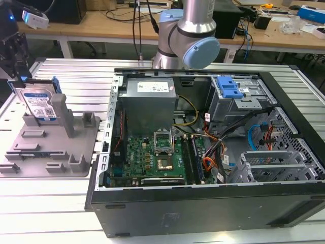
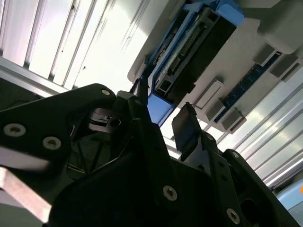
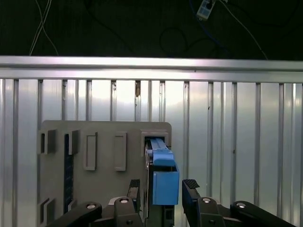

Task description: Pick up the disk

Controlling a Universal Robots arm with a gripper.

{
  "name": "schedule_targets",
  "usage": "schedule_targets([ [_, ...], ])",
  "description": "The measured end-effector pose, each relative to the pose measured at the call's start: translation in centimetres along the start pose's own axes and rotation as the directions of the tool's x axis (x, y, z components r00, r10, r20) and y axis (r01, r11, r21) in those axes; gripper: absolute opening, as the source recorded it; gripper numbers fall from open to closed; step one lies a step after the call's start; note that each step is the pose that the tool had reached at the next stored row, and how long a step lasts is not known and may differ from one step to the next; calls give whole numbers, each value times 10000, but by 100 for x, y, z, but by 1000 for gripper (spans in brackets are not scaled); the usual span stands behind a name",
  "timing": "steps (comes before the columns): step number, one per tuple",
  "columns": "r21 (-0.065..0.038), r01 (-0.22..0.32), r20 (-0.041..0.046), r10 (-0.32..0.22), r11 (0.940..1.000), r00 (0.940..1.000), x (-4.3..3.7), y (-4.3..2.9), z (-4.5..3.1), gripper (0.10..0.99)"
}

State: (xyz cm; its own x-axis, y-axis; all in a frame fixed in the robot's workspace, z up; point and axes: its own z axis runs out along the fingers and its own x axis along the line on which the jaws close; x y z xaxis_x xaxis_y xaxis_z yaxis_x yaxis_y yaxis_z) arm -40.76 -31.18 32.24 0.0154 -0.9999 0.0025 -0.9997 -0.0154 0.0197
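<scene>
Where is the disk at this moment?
At the exterior view's left, the disk stands on edge in the grey fixture, beside the open computer case; the open gripper straddles its top edge.

Behind the ribbed metal table [image 1: 48, 203] stand pale wooden workbenches [image 1: 101, 23] with dangling black cables [image 1: 135, 30]

The disk [image 1: 39, 105] stands upright on its edge in the grey fixture [image 1: 61, 152], at about ten o'clock in the exterior view. It is silver, with blue side rails and a white-and-blue label facing the camera.
</scene>
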Motion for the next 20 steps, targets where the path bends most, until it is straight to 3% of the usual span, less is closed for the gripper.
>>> schedule_targets([
  [20, 1, 0, 0, 0, 10000, 10000, -1, 18, 199, 482],
])
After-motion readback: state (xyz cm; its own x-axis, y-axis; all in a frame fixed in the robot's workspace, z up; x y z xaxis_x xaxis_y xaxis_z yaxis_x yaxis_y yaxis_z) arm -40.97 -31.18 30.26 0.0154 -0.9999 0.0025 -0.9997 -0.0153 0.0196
